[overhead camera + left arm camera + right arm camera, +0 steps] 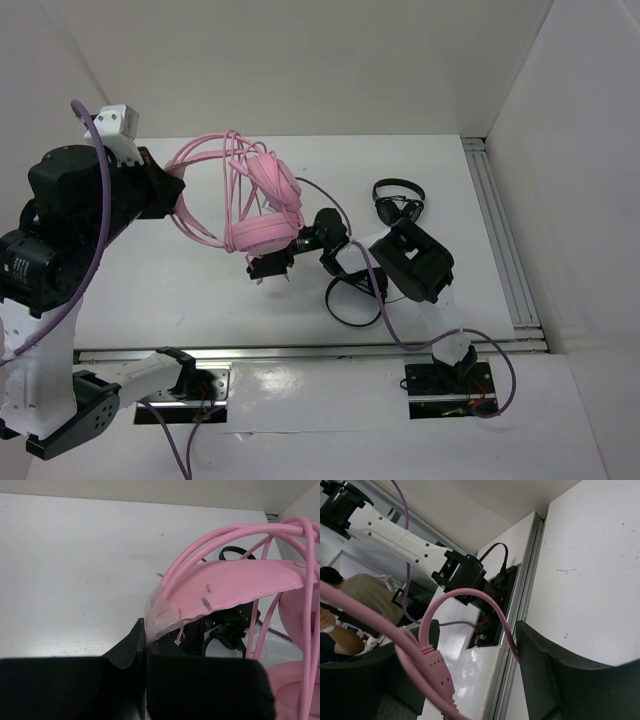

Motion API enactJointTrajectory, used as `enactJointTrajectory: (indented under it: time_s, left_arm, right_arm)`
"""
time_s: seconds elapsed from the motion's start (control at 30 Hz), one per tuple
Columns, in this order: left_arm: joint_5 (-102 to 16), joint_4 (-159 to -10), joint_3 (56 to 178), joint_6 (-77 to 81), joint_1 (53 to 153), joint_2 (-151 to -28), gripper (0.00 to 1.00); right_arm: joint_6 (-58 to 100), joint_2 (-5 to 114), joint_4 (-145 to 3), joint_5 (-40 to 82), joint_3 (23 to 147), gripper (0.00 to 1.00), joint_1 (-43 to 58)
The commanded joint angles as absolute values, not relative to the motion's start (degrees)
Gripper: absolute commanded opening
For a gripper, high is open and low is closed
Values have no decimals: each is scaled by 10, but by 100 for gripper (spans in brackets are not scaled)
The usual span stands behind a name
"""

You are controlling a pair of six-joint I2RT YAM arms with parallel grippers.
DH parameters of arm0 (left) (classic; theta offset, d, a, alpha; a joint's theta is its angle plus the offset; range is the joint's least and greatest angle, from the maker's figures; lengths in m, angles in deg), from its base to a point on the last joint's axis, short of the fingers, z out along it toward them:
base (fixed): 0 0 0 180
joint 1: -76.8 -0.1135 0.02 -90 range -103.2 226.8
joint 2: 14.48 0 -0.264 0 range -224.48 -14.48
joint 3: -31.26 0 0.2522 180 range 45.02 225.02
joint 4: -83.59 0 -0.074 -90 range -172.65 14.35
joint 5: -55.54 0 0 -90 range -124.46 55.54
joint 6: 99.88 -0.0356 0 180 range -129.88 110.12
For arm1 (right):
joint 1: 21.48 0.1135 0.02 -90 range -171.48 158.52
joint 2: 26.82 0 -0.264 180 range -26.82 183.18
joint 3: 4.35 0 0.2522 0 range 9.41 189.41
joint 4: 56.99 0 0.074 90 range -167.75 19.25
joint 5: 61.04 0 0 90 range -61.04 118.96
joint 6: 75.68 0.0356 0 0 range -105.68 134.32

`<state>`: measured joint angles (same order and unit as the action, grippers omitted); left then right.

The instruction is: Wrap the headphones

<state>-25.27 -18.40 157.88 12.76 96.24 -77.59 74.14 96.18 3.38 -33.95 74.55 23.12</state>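
Pink and bulky, the headphones [268,205] sat just left of the middle of the top view, over the white table [200,290]. Their two padded ear cups [272,180] were stacked close together, and the wire headband [205,150] arched away to the upper left. Several strands of the thin pink cable [236,185] ran down across the headband wires.

The left gripper [172,192] reached in from the left edge. In the left wrist view its black fingers [125,650] met with only a narrow seam between them, pinched on the middle of the flat pink band [235,582] where clear plastic covered it.

The right gripper [270,268] lay just below the ear cups, near the centre of the top view. In its own wrist view the jaws stood wide apart, and the cable, with its thicker moulded section [436,670], passed loosely between them, touching neither finger so far as could be seen.

A small black headset [398,200] lay right of centre, and another black headset [350,298] lay partly beneath the right arm [418,262].
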Motion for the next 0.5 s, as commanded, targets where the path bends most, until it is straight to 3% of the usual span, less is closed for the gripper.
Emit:
enactJointTrajectory:
  time_s: [0.0, 0.1, 0.13, 0.2, 0.33, 0.47]
  left_arm:
    - [-253, -286, 1593, 171, 965, -760, 0]
    - [-253, -286, 1593, 177, 965, -760, 0]
    - [-253, -286, 1593, 182, 965, -760, 0]
    - [-247, -286, 1593, 182, 965, -760, 0]
    - [-241, -286, 1612, 189, 965, -760, 0]
    - [-250, -286, 1627, 200, 965, -772, 0]
  right_arm:
    - [680, 924, 174, -346, 728, 68, 238]
    - [629, 912, 101, -313, 714, 51, 238]
    - [598, 912, 86, -305, 714, 40, 238]
    - [563, 907, 45, -293, 708, 36, 238]
    - [528, 901, 0, -282, 708, 36, 243]
    - [504, 895, -33, -271, 721, 65, 254]
